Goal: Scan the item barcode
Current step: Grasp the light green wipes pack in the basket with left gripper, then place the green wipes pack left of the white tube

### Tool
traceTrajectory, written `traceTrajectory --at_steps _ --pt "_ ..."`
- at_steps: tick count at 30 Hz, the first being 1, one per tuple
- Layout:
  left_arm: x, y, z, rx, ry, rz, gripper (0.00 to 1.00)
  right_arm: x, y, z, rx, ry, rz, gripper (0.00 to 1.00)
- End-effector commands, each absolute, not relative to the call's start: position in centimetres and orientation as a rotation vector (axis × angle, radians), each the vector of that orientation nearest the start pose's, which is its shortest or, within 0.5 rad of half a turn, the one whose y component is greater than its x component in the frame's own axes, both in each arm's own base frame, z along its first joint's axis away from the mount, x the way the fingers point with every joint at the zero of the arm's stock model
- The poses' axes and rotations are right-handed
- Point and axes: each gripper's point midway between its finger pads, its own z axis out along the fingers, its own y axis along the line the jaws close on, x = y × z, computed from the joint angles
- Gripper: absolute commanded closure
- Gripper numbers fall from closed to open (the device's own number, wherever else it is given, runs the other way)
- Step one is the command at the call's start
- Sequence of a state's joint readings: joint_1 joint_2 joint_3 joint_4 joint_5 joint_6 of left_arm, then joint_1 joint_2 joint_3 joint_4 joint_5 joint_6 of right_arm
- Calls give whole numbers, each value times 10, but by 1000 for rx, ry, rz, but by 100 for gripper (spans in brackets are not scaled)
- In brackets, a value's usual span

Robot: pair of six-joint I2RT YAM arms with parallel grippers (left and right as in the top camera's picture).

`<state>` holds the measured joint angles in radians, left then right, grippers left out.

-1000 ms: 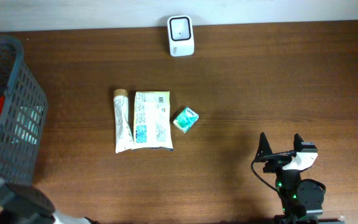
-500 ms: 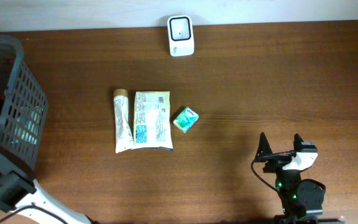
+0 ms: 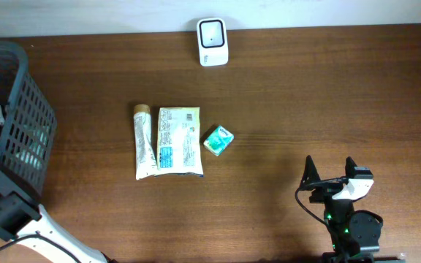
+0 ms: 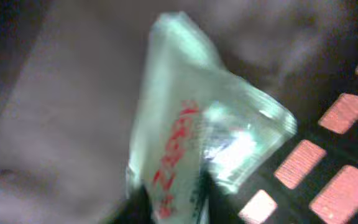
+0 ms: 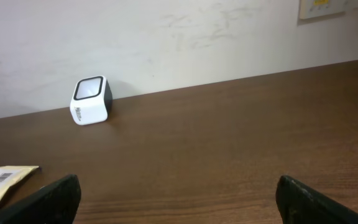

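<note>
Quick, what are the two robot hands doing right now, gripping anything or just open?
Left gripper: seems closed on a clear plastic packet, though the view is blurry.
Right gripper: open, holding nothing.

**Free room and obstructions.** At the centre of the wooden table point(image 3: 305, 95), a tube point(image 3: 145, 142), a flat printed packet point(image 3: 180, 141) and a small green box point(image 3: 218, 140) form one low cluster. Bare wood lies open on every side of it. The white barcode scanner point(image 3: 213, 42) stands alone at the far edge, unobstructed from the near side. At left, the grey mesh basket point(image 3: 20, 124) walls in its contents. Inside it, a clear plastic packet point(image 4: 197, 143) fills the space before the left gripper point(image 4: 169, 208), with mesh close alongside. The right gripper point(image 3: 331, 179), jaws apart, occupies the near right.
</note>
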<state>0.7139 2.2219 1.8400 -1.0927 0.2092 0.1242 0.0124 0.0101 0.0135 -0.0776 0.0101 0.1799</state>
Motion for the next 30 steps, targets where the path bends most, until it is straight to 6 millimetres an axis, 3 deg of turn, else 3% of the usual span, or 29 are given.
traceTrajectory --at_steps 1,4,7,11,14,16,19,21,23,25,27,30 --pt "344 273 6 -890 2954 -192 100 246 3 155 138 1648 139 2" --pt "346 273 17 -889 2945 -187 100 246 3 155 138 1647 139 1" --pt "362 276 54 -862 2887 -140 100 246 3 155 138 1647 139 1" --pt "400 274 171 -739 2681 -5 100 246 3 155 138 1647 139 1" --pt "415 244 280 -626 2479 66 100 246 3 155 138 1648 139 1" --pt "415 216 327 -536 2402 84 100 246 3 155 138 1648 139 1" --pt "410 170 366 -448 2341 57 100 246 3 155 138 1647 139 1" --pt "407 121 363 -339 2409 -4 100 246 3 155 138 1648 139 1" --pt "405 87 341 -266 2513 -57 100 246 3 155 138 1647 139 1" --pt "406 55 305 -187 2636 -93 100 246 3 155 138 1648 139 1" --pt "410 40 271 -176 2710 -83 100 246 3 155 138 1648 139 1" --pt "416 34 216 -246 2785 -58 100 246 3 155 138 1648 139 1"
